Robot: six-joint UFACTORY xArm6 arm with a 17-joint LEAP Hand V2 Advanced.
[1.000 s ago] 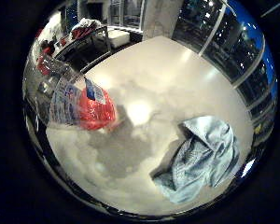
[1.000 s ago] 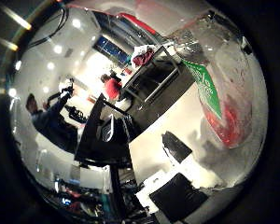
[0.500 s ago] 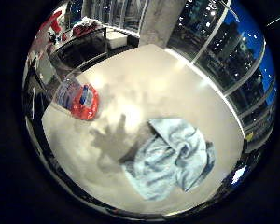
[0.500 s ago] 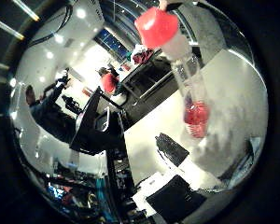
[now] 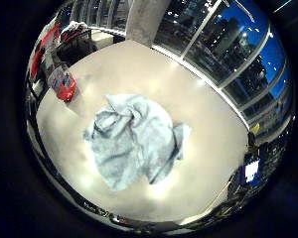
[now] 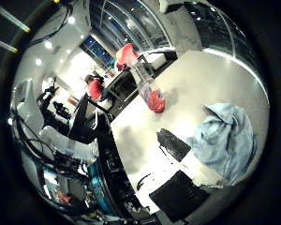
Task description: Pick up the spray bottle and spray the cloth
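Observation:
A clear spray bottle (image 6: 142,81) with a red head and a little red liquid stands upright on the white table (image 5: 204,124), near one edge. It also shows small at the table's edge in the little finger side view (image 5: 62,84). A crumpled light blue cloth (image 5: 134,139) lies in the middle of the table, below the palm; the thumb side view shows it too (image 6: 225,141). My right hand (image 6: 175,178) is high above the table, away from the bottle. Its black and white fingers reach in at the view's edge, relaxed, with nothing between them.
Dark desks and chairs (image 6: 94,122) stand beyond the table's edge by the bottle. Glass walls and windows (image 5: 223,45) run along the table's far side. The table's top around the cloth is bare white.
The views have pulled away from the bottle, which filled much of them a second ago and now is small. The cloth has come to the middle of the little finger side view.

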